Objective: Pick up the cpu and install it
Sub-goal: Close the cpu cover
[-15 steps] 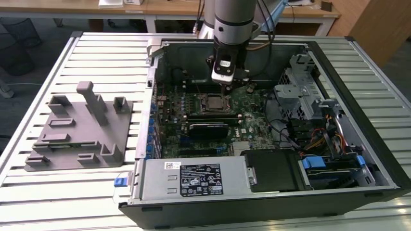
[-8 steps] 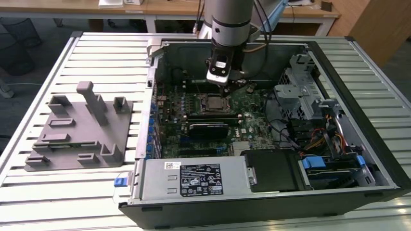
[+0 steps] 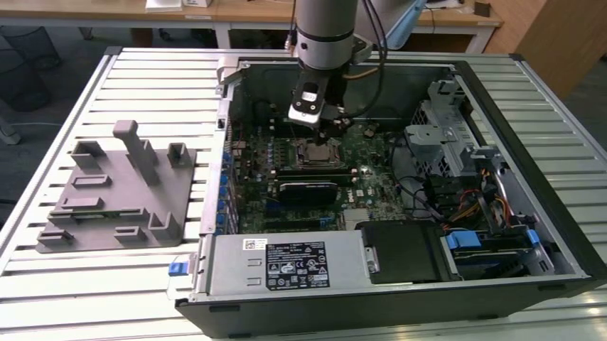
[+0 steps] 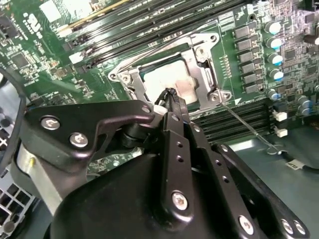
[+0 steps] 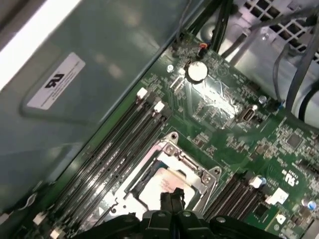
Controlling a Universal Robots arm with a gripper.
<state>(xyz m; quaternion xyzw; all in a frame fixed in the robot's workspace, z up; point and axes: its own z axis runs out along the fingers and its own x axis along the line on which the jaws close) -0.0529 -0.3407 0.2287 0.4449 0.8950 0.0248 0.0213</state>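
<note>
The cpu (image 4: 169, 74), a small square chip with a pale silver top, lies flat inside the metal frame of the motherboard socket (image 4: 202, 74). My gripper (image 4: 169, 95) hangs just above it with its two black fingers pressed together and nothing between them. The fingertips point down at the chip's near edge, and I cannot tell whether they touch it. The first wrist view shows the same cpu (image 5: 162, 180) under the gripper (image 5: 172, 198). In the exterior view the gripper (image 3: 328, 133) is low inside the open computer case, over the cpu (image 3: 318, 152).
The open computer case (image 3: 531, 177) holds the green motherboard (image 3: 365, 188), memory slots (image 4: 234, 122) beside the socket, cables and a drive cage (image 3: 446, 138). A thin wire lever (image 4: 246, 127) sticks out from the socket. A grey pegged tray (image 3: 119, 192) lies on the slatted table at the exterior view's left.
</note>
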